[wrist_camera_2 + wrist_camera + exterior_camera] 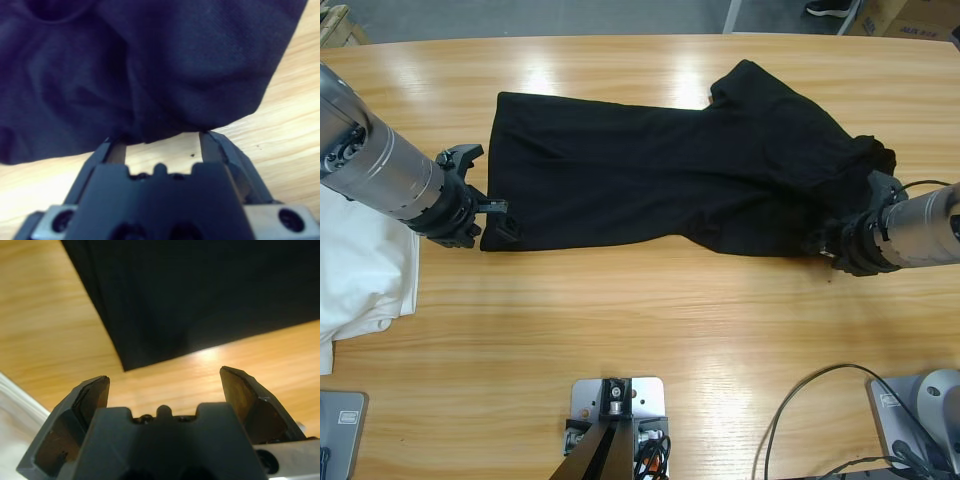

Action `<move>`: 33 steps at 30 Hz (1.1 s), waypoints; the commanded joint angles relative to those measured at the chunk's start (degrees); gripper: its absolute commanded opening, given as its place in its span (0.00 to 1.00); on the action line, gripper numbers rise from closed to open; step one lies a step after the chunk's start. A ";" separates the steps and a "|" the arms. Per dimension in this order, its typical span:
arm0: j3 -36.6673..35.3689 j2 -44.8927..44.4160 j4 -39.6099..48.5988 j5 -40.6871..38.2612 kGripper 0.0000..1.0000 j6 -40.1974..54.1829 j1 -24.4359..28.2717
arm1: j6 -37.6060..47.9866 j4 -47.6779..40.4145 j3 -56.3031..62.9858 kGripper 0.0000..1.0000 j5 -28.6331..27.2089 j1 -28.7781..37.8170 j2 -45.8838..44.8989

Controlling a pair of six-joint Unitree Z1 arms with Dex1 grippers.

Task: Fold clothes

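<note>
The black shirt (690, 170) lies half-folded (top end bunched); left tool (165, 385) gapes wide just short of its corner, right tool (162, 145) straddles the bunched edge, unclamped.

The black shirt (670, 180) was soft matt cloth, creased at the right of the frame. The table (620, 320) was glossy varnished wood. White cloth (360, 260) lay smooth at the left edge.

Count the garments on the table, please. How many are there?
2. The black shirt is spread across the middle of the table. The white garment lies at the edge; it may be several pieces.
</note>
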 commanded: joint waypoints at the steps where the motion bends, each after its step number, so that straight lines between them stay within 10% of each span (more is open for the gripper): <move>1: 0.70 7.12 -2.48 2.23 0.88 -0.77 -0.40 | 0.41 0.77 -1.30 0.52 -0.89 0.33 2.13; 6: 0.87 6.80 -4.94 -1.16 0.83 -4.14 -0.20 | 0.37 1.37 -1.88 0.52 -0.81 -0.07 2.45; 13: 4.81 6.47 -5.66 -2.69 0.00 -8.17 0.31 | 0.23 1.45 -1.72 0.52 -0.63 -0.95 2.48; 33: 9.07 5.31 -6.20 4.15 0.00 -8.70 0.31 | -2.05 3.11 -1.37 0.36 -0.68 -2.36 1.90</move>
